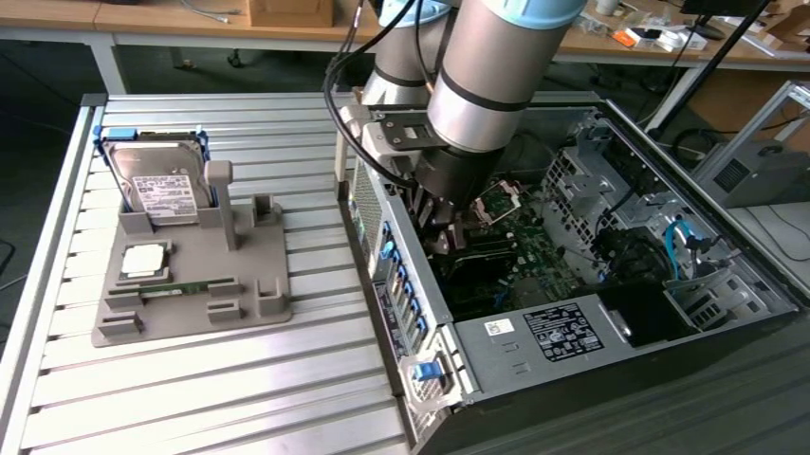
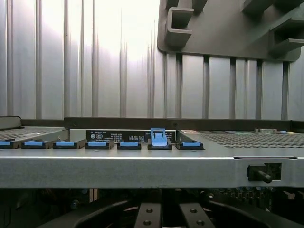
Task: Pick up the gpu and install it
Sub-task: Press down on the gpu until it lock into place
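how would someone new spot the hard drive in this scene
Start at the grey parts holder on the slatted table, at the exterior view's left of the open computer case. The hard drive stands upright at its far end: the boxy silver unit with a white label, unlike the flat parts below it.

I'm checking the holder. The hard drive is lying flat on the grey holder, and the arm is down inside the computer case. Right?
Not quite. In the exterior view the hard drive stands upright in the grey holder, not flat. The arm does reach down inside the computer case.
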`<state>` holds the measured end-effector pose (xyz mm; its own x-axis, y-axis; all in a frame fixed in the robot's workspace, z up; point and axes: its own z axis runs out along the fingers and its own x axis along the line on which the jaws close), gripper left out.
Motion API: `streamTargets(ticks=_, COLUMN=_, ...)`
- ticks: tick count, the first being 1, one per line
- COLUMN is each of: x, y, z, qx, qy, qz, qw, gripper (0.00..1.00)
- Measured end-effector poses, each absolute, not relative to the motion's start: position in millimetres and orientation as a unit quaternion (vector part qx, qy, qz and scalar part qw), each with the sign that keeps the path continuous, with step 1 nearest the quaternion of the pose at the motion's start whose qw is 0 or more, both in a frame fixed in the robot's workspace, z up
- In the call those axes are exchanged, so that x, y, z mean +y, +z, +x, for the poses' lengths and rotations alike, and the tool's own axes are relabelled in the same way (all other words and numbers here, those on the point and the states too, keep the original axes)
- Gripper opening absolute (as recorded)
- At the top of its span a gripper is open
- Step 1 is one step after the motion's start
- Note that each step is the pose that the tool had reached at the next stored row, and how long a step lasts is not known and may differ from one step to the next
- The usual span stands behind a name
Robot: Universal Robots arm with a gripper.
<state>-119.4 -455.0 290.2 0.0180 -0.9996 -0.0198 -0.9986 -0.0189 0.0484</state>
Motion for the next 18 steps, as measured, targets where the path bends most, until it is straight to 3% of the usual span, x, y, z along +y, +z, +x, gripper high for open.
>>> streamTargets(ticks=18, x=-455.0, y=298.6, z=-125.1, qx=-0.700, qy=-0.023, qz=0.714, qw=0.009, gripper=0.10)
